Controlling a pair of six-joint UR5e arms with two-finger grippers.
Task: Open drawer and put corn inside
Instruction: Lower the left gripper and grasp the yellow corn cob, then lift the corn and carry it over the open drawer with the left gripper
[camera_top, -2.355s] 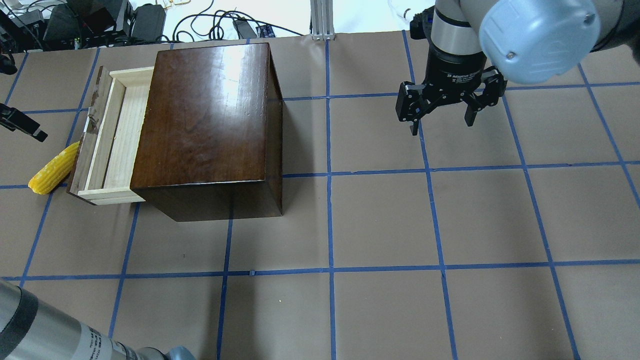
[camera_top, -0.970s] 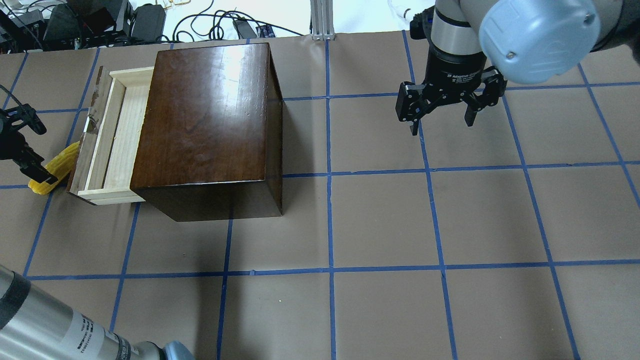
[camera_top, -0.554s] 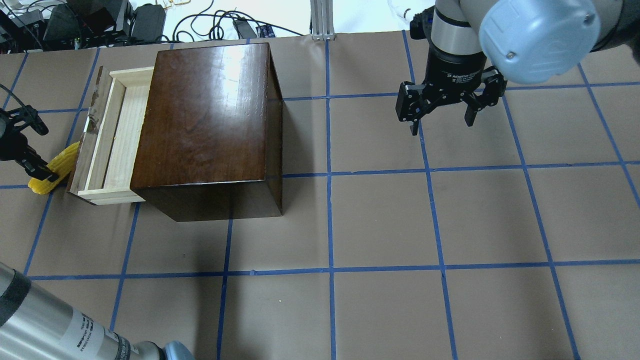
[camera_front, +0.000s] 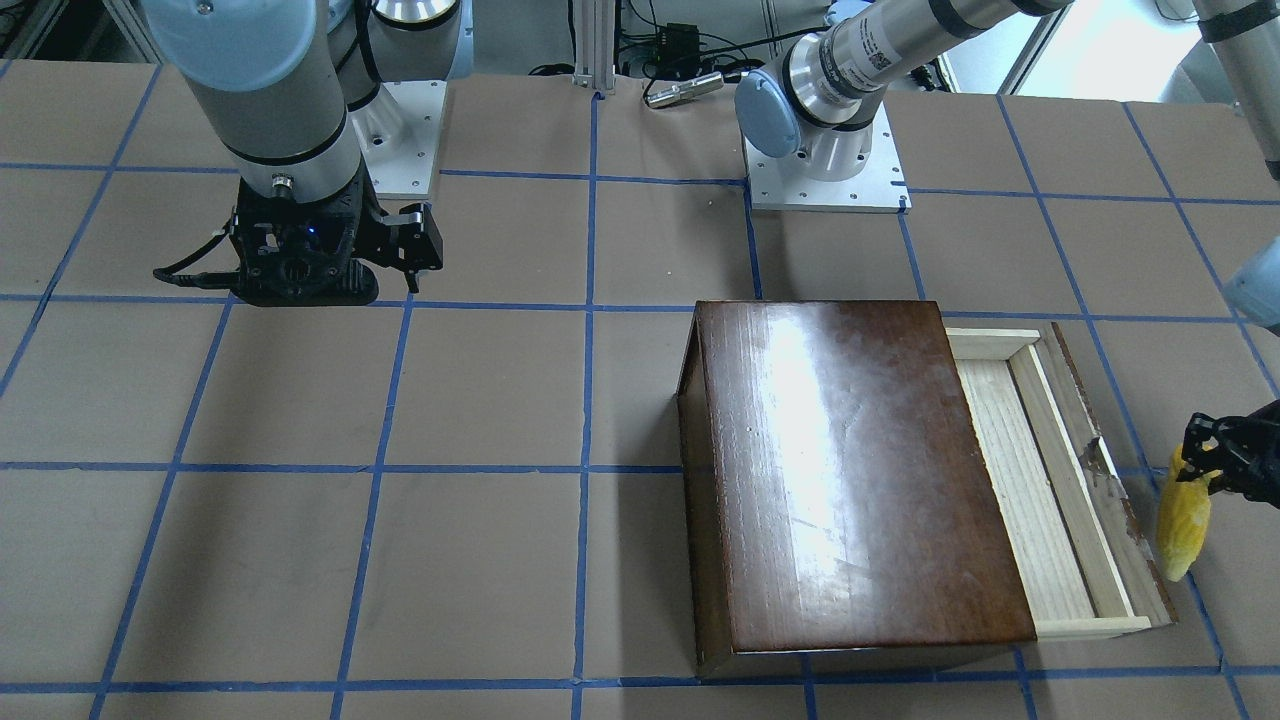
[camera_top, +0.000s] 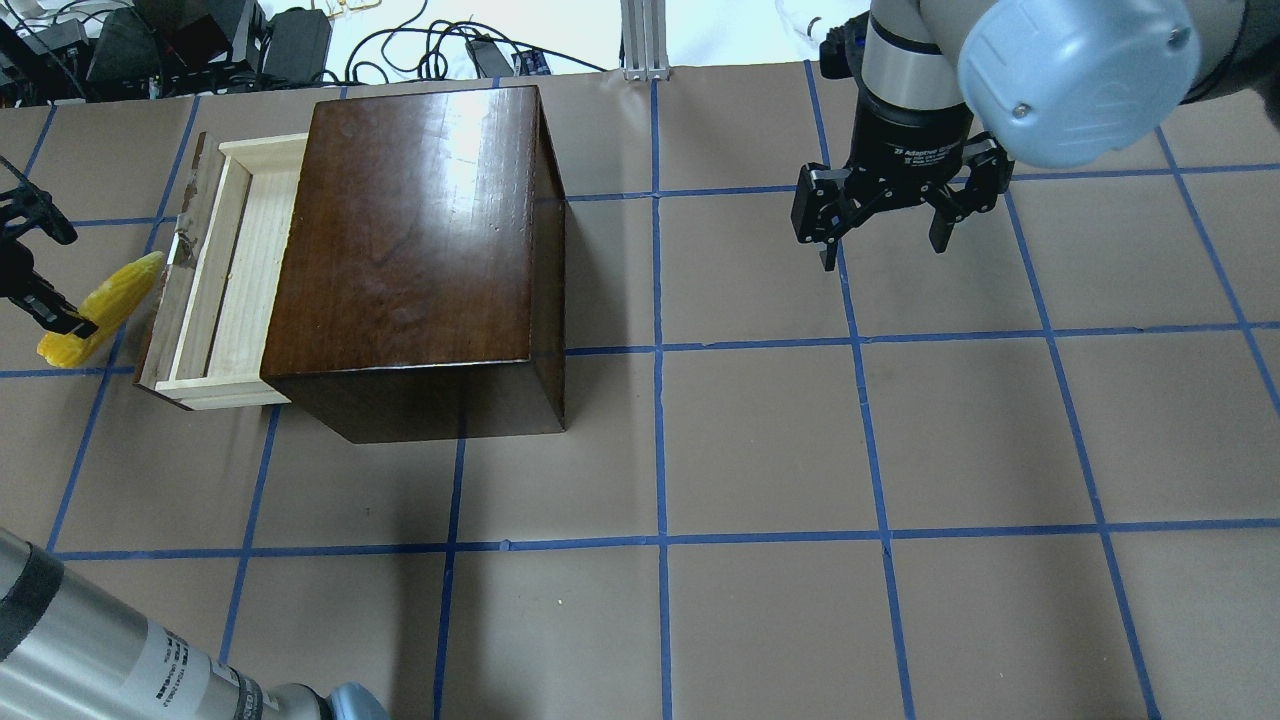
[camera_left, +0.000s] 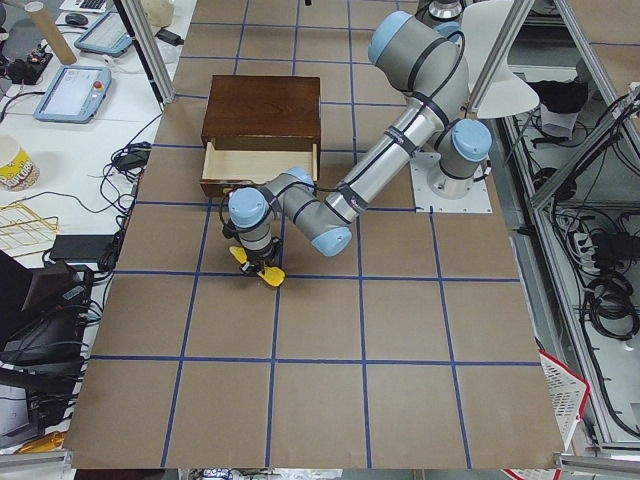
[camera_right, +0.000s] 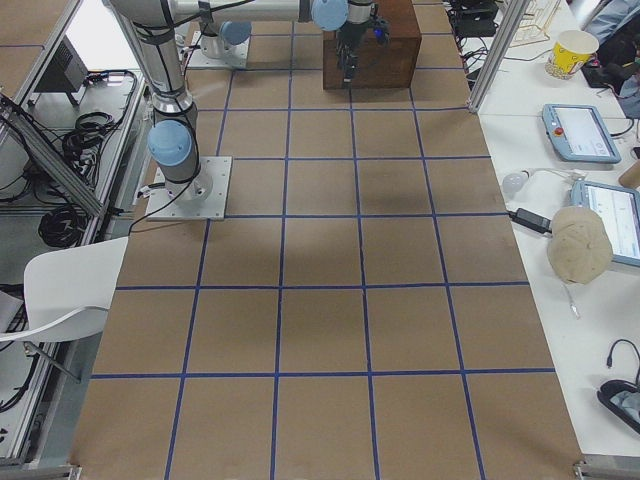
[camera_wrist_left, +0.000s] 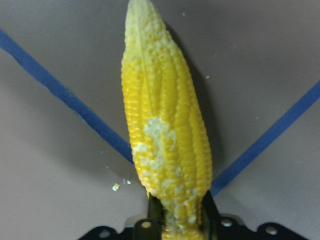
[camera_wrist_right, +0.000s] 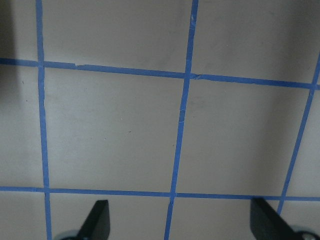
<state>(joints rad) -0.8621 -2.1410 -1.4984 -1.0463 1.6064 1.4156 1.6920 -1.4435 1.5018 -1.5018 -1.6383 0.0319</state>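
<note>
The drawer (camera_top: 225, 270) is pulled out of the dark-brown box (camera_top: 410, 250) toward the table's left; its pale wood tray shows nothing inside. It also shows in the front-facing view (camera_front: 1050, 480). My left gripper (camera_top: 55, 318) is shut on the thick end of the yellow corn (camera_top: 98, 308), held just left of the drawer's dark front panel. The wrist view shows the corn (camera_wrist_left: 162, 125) clamped between the fingers, its pale tip pointing away. The corn (camera_front: 1182, 515) hangs right of the drawer in the front-facing view. My right gripper (camera_top: 883, 255) is open and empty, far to the right.
The table (camera_top: 760, 450) is brown paper with a blue tape grid. Cables and power bricks (camera_top: 200, 40) lie past the far edge, behind the box. An aluminium post (camera_top: 645, 35) stands at the far middle.
My left gripper came down on the corn's thick end, shut on it and lifted it; the corn now sits up and left of where it lay. The right arm has not moved.
</note>
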